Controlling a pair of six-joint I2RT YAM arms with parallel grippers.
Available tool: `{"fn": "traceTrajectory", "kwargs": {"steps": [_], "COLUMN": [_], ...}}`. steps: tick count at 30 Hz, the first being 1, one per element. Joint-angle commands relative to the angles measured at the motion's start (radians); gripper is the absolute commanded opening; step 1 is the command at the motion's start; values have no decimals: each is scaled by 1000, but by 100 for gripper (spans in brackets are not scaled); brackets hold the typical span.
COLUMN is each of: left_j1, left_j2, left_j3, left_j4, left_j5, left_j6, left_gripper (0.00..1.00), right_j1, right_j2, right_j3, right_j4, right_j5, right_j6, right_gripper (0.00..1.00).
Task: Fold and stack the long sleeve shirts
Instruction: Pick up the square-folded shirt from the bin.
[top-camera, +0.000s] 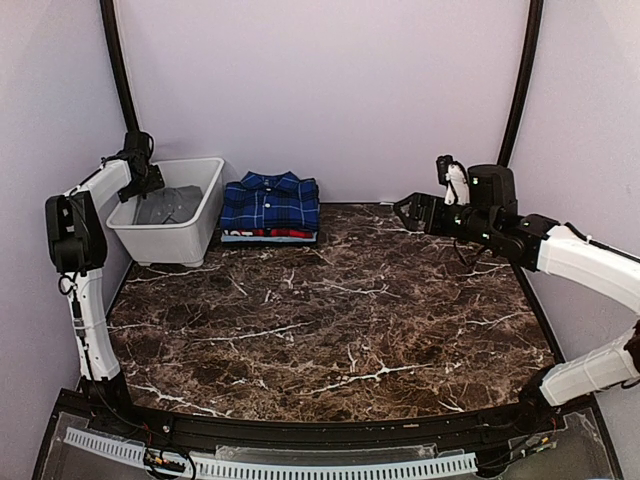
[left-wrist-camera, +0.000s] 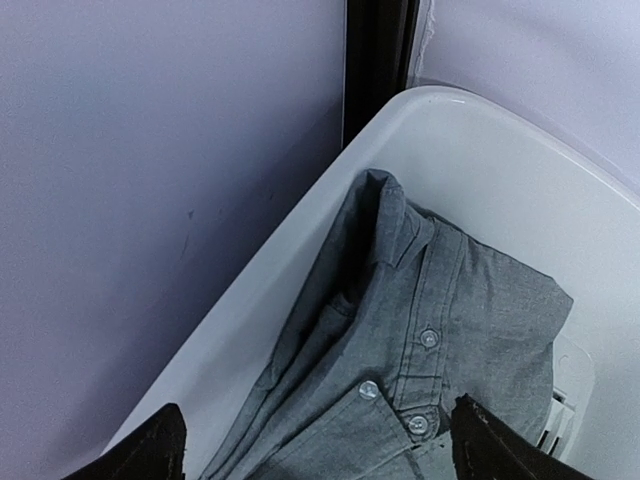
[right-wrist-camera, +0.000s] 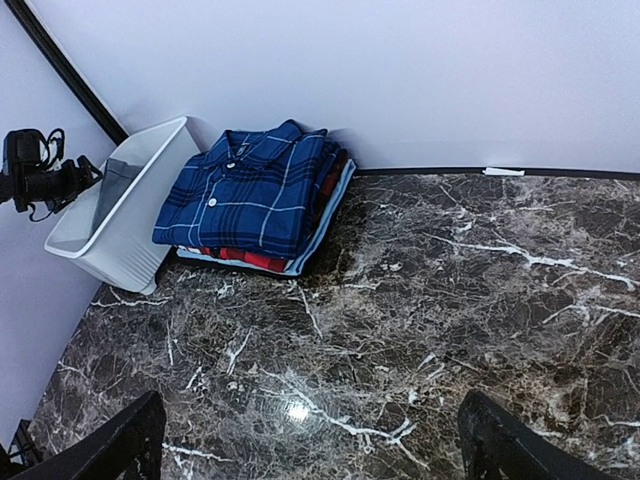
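Observation:
A plain light grey shirt (top-camera: 168, 205) lies crumpled in the white basket (top-camera: 185, 240) at the back left. In the left wrist view its collar and buttoned placket (left-wrist-camera: 420, 340) fill the space between my fingers. My left gripper (top-camera: 140, 172) (left-wrist-camera: 320, 455) hangs over the basket, open, one finger on each side of the grey cloth, not closed on it. A folded dark blue plaid shirt (top-camera: 270, 200) (right-wrist-camera: 250, 185) tops a stack beside the basket, with red and white edges of another shirt (top-camera: 268, 234) (right-wrist-camera: 245, 258) under it. My right gripper (top-camera: 408, 210) (right-wrist-camera: 320, 445) is open above the table at the back right, holding nothing.
The basket (left-wrist-camera: 480, 160) (right-wrist-camera: 120, 235) stands against the left wall in the back corner. The stack sits against the back wall. The dark marble table (top-camera: 340, 320) stretches in front of them. Black frame posts (top-camera: 118, 70) rise at both back corners.

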Motion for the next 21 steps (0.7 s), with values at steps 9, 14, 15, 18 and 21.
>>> {"fn": "traceTrajectory", "kwargs": {"steps": [9,14,15,18,21], "left_j1": [5,6,6,7,7], "left_j2": [124,157,164,181,190], "left_j3": [103,111,112,112,114], "left_j4": [93,108,110,119,134], "left_j5": [-56,-49,-50,-67,-99], "left_j6": [50,46,44,35,31], "left_gripper": [77,67,65,60,56], "right_j1": [-5,-5,-5,-6,-5], "right_j2": [20,29,32,39,43], "right_j3": [-7,-14,-13,-13,-14], "right_j4": [63,68,68,68,68], "right_j5": [-13,-13,-13,-12,-11], "right_j6": [-24,-26,-25,-29,-31], "right_gripper": [99,99,99,99,98]}}
